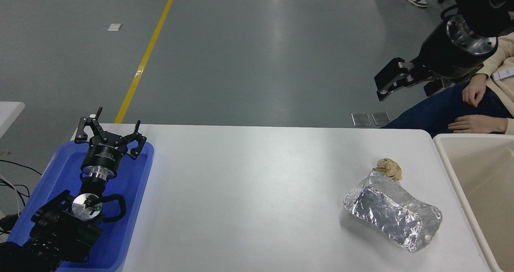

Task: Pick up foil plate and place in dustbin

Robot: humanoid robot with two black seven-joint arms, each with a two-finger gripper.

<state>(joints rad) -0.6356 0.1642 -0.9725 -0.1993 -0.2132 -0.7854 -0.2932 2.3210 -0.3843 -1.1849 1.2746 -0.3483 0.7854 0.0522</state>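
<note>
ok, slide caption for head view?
Right pincer open, raised beyond the table; foil plate lies beside the dustbin.

Silver foil plate (392, 210), beige dustbin (449, 160), blue tray (140, 175), white table (241, 191)

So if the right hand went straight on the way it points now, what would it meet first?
Nothing obvious: the right hand points nearly straight down, raised beyond the table's far edge, with only floor behind it. Depth is unclear, so that is a guess.
</note>
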